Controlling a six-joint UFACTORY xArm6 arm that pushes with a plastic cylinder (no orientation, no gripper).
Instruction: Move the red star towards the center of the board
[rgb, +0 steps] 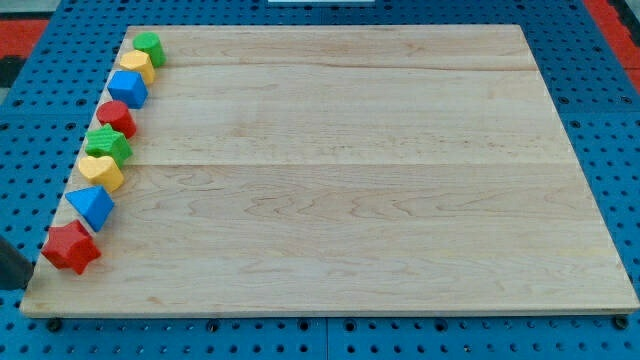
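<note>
Tip itself in frame, a dark rod bit (12, 265) at view's left edge, so no open/closed state to tell. Red star (70, 247) just right of it, board's (350, 180) bottom-left corner, below blue block (91, 207).

2 red blocks (71, 247), 2 blue (91, 207), 2 green (107, 146), 2 yellow (101, 172).

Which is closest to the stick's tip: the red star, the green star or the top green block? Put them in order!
My tip is a dark shape at the view's left edge.
1. Red star, right beside it at the board's bottom-left corner.
2. Green star, halfway up the left-edge row.
3. Top green block, at the row's top end.
</note>
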